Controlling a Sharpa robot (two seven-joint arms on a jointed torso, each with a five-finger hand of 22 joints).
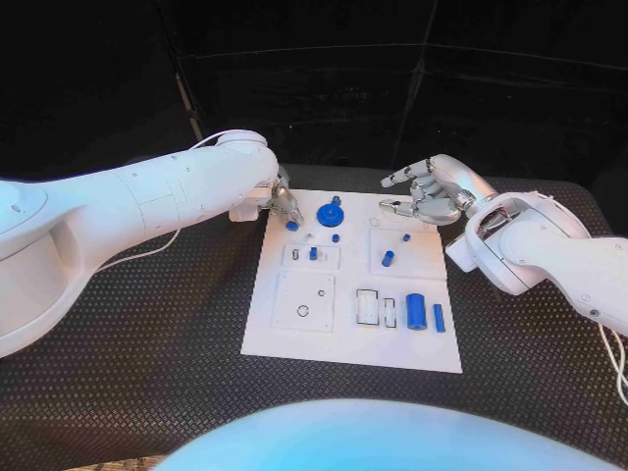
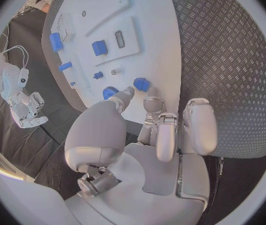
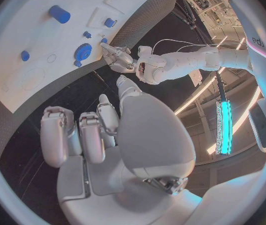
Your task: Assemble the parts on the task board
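Board (image 1: 293, 334) at bench centre; several blue parts (image 1: 417, 311) lie loose, so assembly appears early. Left robot hand (image 1: 281, 207) fingertips touch a small part (image 1: 291, 226) at the far corner; grip uncertain. Right robot hand (image 1: 430, 192) hovers, fingers apart, empty.

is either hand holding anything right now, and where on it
Nothing is clearly held. The left hand has fingertips at a small blue part on the task board; the right hand is empty, fingers apart.
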